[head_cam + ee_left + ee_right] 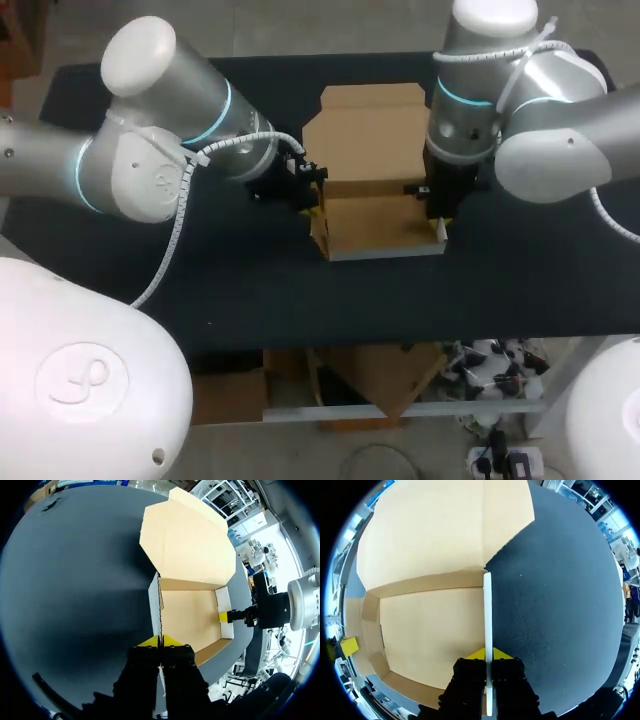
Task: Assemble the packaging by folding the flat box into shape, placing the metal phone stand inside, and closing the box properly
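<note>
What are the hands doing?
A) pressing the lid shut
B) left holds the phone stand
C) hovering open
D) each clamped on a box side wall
D: the left hand and right hand each have a yellow tip on either side of an upright wall of the box.

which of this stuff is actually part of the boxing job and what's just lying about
Part of the job: cardboard box, walls up, lid open; left tool pinching one side wall; right tool pinching the opposite wall.
Just there: black table. The phone stand, also part of the job, lies off on the table.
</note>
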Controlling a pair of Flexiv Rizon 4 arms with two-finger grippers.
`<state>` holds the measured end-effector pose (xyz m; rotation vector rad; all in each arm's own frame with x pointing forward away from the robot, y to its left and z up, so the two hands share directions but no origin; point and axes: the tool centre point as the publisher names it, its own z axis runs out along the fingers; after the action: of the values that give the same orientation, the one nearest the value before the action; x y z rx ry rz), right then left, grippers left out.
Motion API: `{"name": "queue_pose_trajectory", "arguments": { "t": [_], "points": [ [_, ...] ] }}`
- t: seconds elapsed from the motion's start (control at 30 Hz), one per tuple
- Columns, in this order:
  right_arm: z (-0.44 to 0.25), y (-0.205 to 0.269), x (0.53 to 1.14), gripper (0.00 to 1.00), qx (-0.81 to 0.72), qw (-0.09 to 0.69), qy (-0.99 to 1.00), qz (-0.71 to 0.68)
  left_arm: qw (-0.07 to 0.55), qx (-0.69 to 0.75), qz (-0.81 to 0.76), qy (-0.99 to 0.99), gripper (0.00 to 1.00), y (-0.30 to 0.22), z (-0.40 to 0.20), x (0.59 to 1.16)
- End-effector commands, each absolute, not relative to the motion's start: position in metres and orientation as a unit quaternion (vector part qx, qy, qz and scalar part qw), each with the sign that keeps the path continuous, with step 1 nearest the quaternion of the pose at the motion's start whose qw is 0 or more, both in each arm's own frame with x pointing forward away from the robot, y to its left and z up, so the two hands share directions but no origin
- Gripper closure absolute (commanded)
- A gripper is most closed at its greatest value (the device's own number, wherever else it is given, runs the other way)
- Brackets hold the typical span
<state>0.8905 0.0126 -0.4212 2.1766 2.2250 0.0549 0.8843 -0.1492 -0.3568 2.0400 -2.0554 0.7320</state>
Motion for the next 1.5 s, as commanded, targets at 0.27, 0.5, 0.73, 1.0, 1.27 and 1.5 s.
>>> {"name": "queue_pose_trajectory", "arguments": {
  "t": [0.27,0.5,0.73,1.0,1.27,1.5],
  "points": [
    [-0.422,0.015,0.890,1.00,0.699,0.013,0.715,0.018,0.028,0.703,0.170,-0.690,0.67,-0.148,-0.347,0.883],
    [-0.422,0.015,0.890,1.00,0.699,0.013,0.715,0.018,0.060,0.693,0.190,-0.693,0.60,-0.127,-0.338,0.878],
    [-0.422,0.015,0.890,1.00,0.699,0.013,0.715,0.018,0.089,0.691,0.203,-0.688,0.65,-0.101,-0.341,0.878],
    [-0.422,0.015,0.890,1.00,0.699,0.013,0.715,0.018,0.112,0.681,0.217,-0.691,0.64,-0.084,-0.350,0.879],
    [-0.422,0.015,0.890,1.00,0.699,0.013,0.715,0.018,0.125,0.678,0.227,-0.688,0.69,-0.073,-0.366,0.884],
    [-0.422,0.015,0.890,1.00,0.699,0.013,0.715,0.018,0.132,0.680,0.230,-0.684,0.79,-0.068,-0.378,0.888]
  ]
}}
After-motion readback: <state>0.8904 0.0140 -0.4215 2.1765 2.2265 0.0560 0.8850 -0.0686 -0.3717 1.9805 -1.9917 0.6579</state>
